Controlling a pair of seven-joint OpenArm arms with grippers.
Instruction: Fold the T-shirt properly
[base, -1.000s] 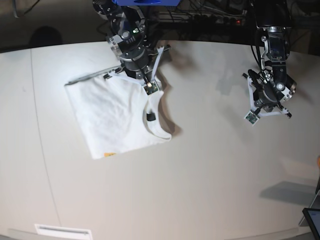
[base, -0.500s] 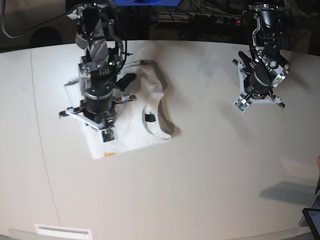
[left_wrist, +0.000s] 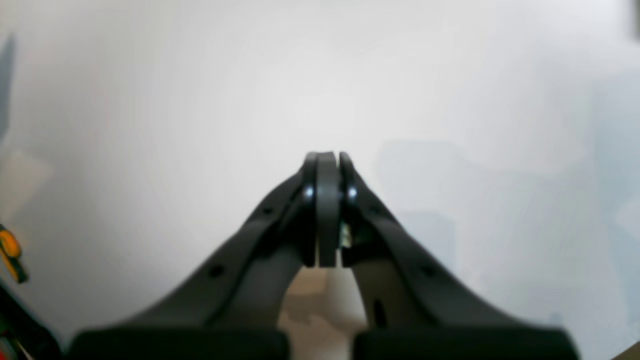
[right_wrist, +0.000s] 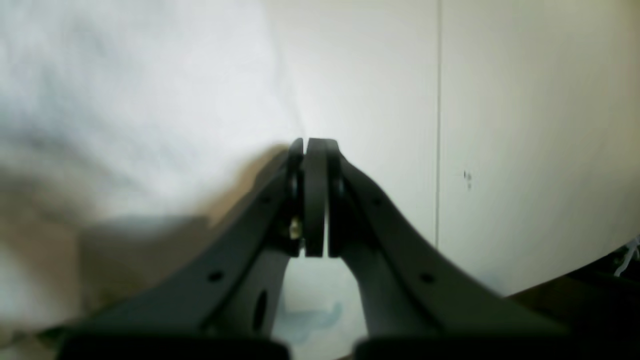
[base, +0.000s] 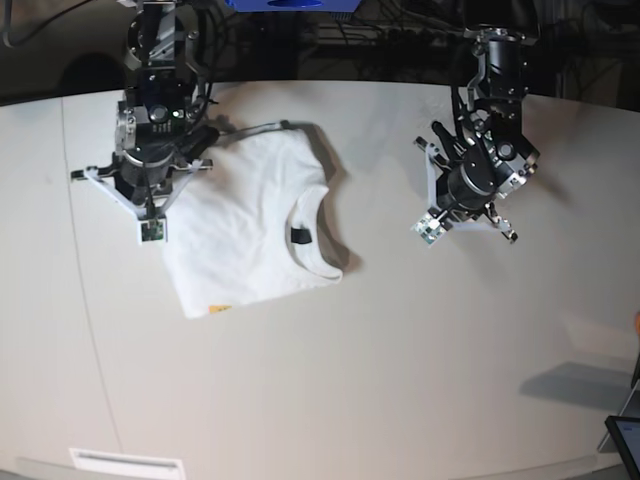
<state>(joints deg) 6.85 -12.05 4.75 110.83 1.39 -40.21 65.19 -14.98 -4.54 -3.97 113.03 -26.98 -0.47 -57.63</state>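
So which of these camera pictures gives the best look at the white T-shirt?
The base view. It shows most of the folded T-shirt from above, with its collar and small dark neck label. The right wrist view catches only a blurred white patch of cloth; the left wrist view shows just bare table.

Open desk (base: 400, 350) on most sides of the T-shirt (base: 245, 230); both arms hanging above it.

Wide bare surface right of the T-shirt and in front of it, toward the near desk edge. Left of the T-shirt, bare as well, crossed only by a thin seam line. Over the T-shirt's left edge, the right gripper (base: 152, 232), fingers (right_wrist: 315, 195) pressed together, blocking that side from above. Well right of the T-shirt, the left gripper (base: 428, 226), also closed, over bare desk. Behind the T-shirt, dark clutter past the far desk edge.
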